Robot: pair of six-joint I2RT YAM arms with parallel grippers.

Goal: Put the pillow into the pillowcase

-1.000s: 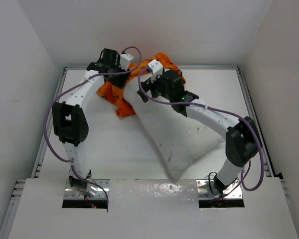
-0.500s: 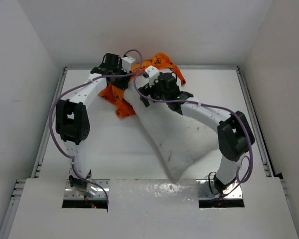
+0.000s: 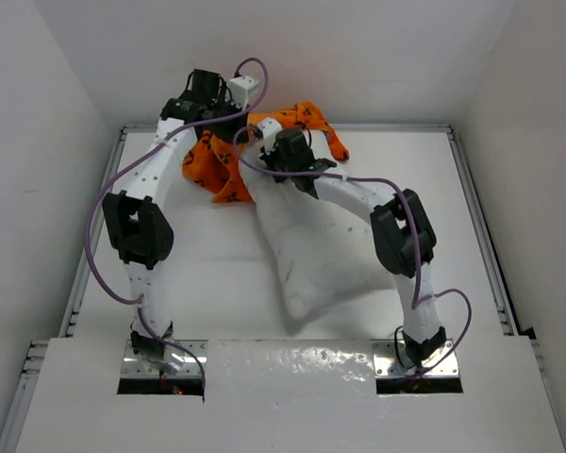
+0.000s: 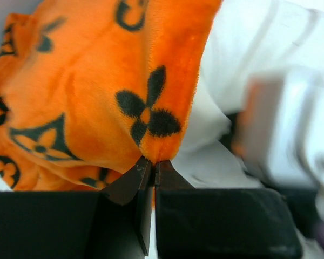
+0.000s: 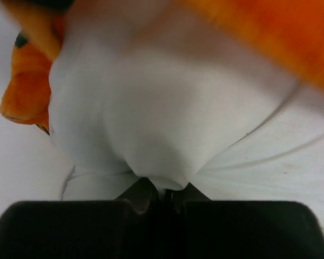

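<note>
The white pillow (image 3: pixel 307 241) lies slanted across the table, its far end up against the orange pillowcase (image 3: pixel 217 170) bunched at the back. My left gripper (image 4: pixel 153 164) is shut on a fleecy edge of the pillowcase (image 4: pixel 97 91), lifting it near the back wall. My right gripper (image 5: pixel 162 191) is shut on a pinch of the pillow's (image 5: pixel 162 113) fabric at its far end, right beside the pillowcase (image 5: pixel 24 91). In the top view, the left gripper (image 3: pixel 228 115) and the right gripper (image 3: pixel 267 162) sit close together over the orange cloth.
White walls enclose the table (image 3: pixel 198 274) on three sides, with the back wall just behind the pillowcase. Purple cables (image 3: pixel 104 203) loop off both arms. A white shelf (image 3: pixel 292 396) covers the near edge by the arm bases.
Both grippers have shut, the left on the pillowcase, the right on the pillow. The right arm swung left and the pillow shifted left and back with it.
</note>
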